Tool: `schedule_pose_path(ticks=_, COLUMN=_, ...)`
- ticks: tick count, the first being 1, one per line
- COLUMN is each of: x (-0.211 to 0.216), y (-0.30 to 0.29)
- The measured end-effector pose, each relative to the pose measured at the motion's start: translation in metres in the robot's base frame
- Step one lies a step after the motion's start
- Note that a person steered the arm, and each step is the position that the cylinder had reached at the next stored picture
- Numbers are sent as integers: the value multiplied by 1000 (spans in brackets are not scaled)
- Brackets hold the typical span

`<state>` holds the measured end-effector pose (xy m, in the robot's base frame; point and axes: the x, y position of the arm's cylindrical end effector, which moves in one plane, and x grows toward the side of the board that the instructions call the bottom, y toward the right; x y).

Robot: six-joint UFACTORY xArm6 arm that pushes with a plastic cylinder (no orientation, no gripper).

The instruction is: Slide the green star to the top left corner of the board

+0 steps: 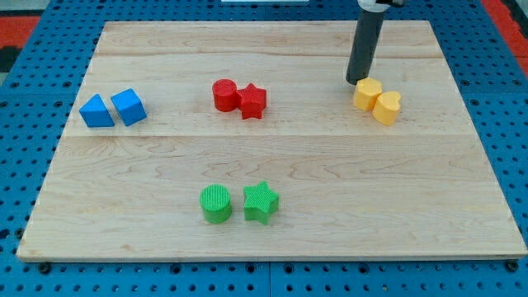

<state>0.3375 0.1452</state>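
Note:
The green star (261,202) lies on the wooden board (272,157) near the view's bottom centre, just right of a green cylinder (216,204). My tip (358,81) rests on the board at the view's upper right, right above and left of the yellow blocks, far from the green star. The board's top left corner (111,33) is bare.
Two yellow blocks, a hexagon (368,94) and a heart (387,107), sit touching just below my tip. A red cylinder (224,94) and red star (252,101) sit at upper centre. A blue triangle (96,111) and blue cube (129,106) sit at the left.

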Motion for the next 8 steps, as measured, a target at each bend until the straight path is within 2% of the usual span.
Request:
schedule_pose_path(ticks=3, x=-12, y=-6)
schedule_pose_path(ticks=4, x=-13, y=-29)
schedule_pose_path(ticks=5, x=1, y=-89)
schedule_pose_path(ticks=7, x=193, y=-75)
schedule_pose_path(ticks=8, x=218, y=-86)
